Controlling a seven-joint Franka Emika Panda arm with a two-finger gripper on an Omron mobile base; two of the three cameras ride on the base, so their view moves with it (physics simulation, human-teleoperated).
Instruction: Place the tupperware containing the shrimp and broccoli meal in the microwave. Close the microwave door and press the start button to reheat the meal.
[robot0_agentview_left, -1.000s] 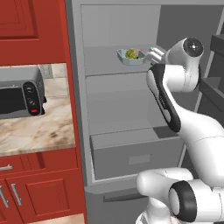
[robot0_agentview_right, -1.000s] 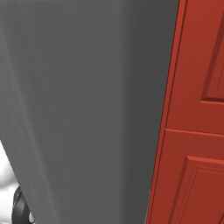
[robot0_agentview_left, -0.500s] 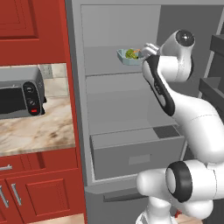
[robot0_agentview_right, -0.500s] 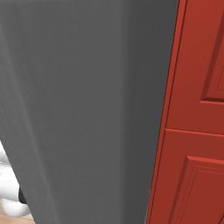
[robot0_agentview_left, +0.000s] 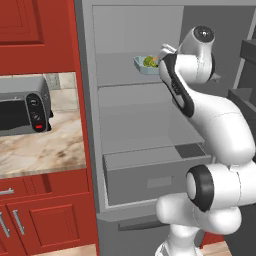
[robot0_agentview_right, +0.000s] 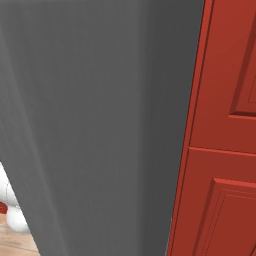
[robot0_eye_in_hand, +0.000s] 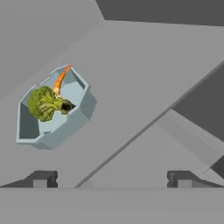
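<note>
On the upper fridge shelf (robot0_agentview_left: 120, 70) the tupperware (robot0_eye_in_hand: 51, 109) stands alone, bare shelf around it on every side. In the hand view it lies at ten o'clock of the hand (robot0_eye_in_hand: 113, 179), whose fingers are spread wide, with nothing between them and the container.

One tupperware (robot0_eye_in_hand: 52, 111) is sitting on a shelf (robot0_agentview_left: 125, 75), holding one green broccoli floret (robot0_eye_in_hand: 43, 103) and one orange shrimp piece (robot0_eye_in_hand: 60, 80). One silver microwave is standing on the bench (robot0_agentview_left: 45, 150). Two dark fingertips (robot0_eye_in_hand: 41, 178) are showing.
</note>
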